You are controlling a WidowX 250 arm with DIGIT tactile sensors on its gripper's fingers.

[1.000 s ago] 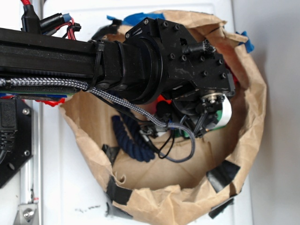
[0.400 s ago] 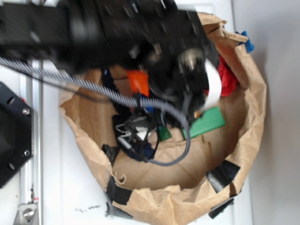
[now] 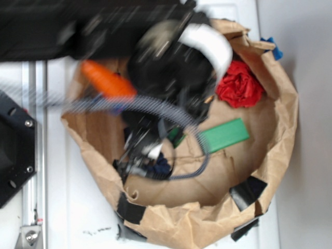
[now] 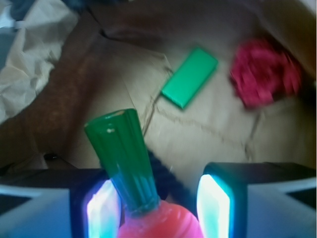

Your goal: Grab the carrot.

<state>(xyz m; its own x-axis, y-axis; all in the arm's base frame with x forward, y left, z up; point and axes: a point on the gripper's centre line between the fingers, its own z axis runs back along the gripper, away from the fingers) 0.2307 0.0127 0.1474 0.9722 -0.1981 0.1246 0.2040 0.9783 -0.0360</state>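
Carrot (image 4: pixel 130 168): smooth, tapered, bright orange body with a green tuft at the wide end. Sitting between two fingers (image 4: pixel 101 207), tuft end pointing up and away in the wrist view, leaning slightly left, orange shoulder showing pinkish at the bottom edge. Appearing in the exterior view (image 3: pixel 106 82) as a blurred orange cone, lying slanted from upper left down to lower right, hanging above the upper left rim of a brown paper bag (image 3: pixel 275 155), lifted off the bag's floor.
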